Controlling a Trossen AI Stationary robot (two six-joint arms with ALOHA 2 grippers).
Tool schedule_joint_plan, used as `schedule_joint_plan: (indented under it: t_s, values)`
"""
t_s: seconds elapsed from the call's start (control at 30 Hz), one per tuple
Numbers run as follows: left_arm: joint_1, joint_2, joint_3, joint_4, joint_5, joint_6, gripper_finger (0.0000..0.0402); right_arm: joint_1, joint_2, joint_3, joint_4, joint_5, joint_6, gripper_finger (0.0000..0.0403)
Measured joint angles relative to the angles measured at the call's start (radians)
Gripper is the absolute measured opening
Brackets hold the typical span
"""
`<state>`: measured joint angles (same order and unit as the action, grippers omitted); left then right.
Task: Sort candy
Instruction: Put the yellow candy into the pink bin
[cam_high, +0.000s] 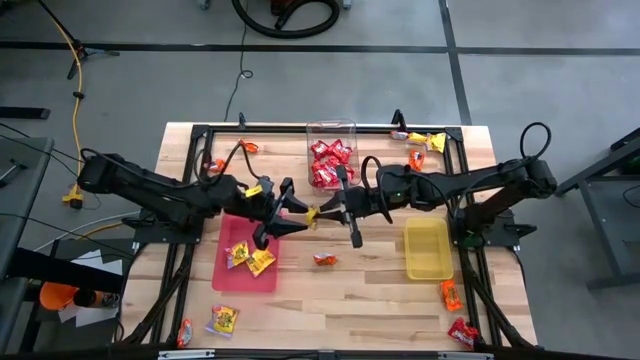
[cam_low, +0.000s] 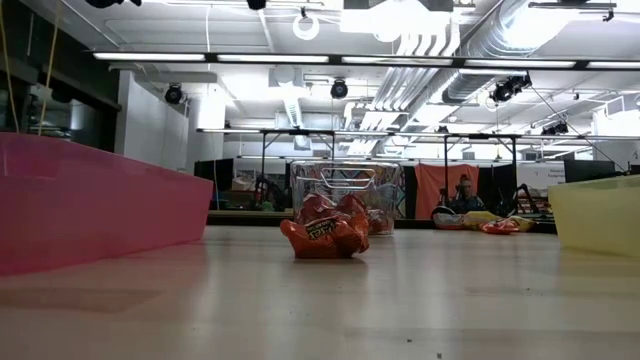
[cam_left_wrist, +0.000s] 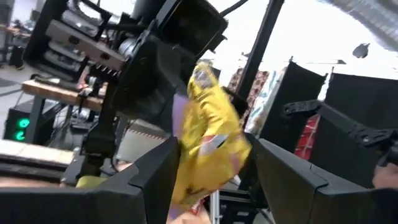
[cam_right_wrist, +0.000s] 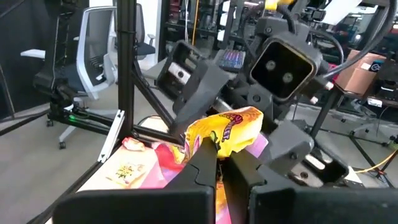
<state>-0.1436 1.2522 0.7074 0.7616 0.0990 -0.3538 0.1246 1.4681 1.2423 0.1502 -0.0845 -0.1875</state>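
A yellow candy packet (cam_high: 313, 215) hangs in the air over the table's middle, between my two grippers. My right gripper (cam_high: 323, 211) comes from the right and is shut on it (cam_right_wrist: 219, 155). My left gripper (cam_high: 297, 216) comes from the left and is open, its fingers (cam_left_wrist: 149, 180) standing on either side of the packet (cam_left_wrist: 208, 130). An orange-red packet (cam_low: 325, 228) lies on the table near the middle (cam_high: 324, 259). Neither gripper shows in the low view. My right gripper pinches the yellow packet between its two fingers (cam_right_wrist: 202, 163) at the packet's edge nearest that arm (cam_right_wrist: 214, 140). The fingers come level from the table's right side. The packet is lifted clear and sticks out beyond the fingertips toward my left gripper. My left gripper: I cannot tell whether its open fingers touch the packet.
The pink tray (cam_high: 232, 272) holds yellow packets, the yellow tray (cam_high: 427, 249) sits right of middle, and the clear tub (cam_high: 331, 135) at the far side holds red packets. Loose packets lie at the near left (cam_high: 222, 320), near right (cam_high: 451, 293) and far right (cam_high: 418, 140).
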Motion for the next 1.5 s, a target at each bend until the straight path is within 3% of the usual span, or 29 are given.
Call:
schedule_joint_plan:
  t_s: [0.27,0.47,0.6,0.83,1.0,1.17,1.33,1.5]
  values:
    - [0.001,0.007,-0.003,-0.010,-0.034,0.050,0.0187,0.000,-0.001,0.001,0.033,0.000,0.007,0.0002]
    - [0.025,0.007,-0.003,-0.010,-0.034,0.066,0.0087,-0.001,-0.001,0.001,0.029,0.004,0.108,0.0024]
    - [0.040,0.007,-0.003,-0.015,-0.030,0.070,0.0014,-0.001,-0.002,0.002,0.016,0.023,0.235,0.0071]
    - [0.062,0.006,-0.003,-0.018,-0.040,0.070,0.0007,0.000,-0.043,0.002,-0.052,0.023,0.285,0.0197]
    - [0.084,-0.039,-0.003,-0.116,-0.037,0.070,0.0005,-0.011,-0.140,0.002,-0.191,0.063,0.260,0.0251]
    - [0.094,-0.171,-0.004,-0.360,-0.037,0.068,0.0002,-0.014,-0.244,0.003,-0.355,0.205,0.259,0.0259]
    - [0.050,-0.372,-0.003,-0.840,-0.075,-0.054,0.0001,-0.013,-0.298,0.003,-0.471,0.266,0.287,0.0259]
    - [-0.093,-0.520,-0.003,-1.293,-0.192,-0.281,0.0001,-0.014,-0.293,0.003,-0.556,0.288,0.314,0.0259]
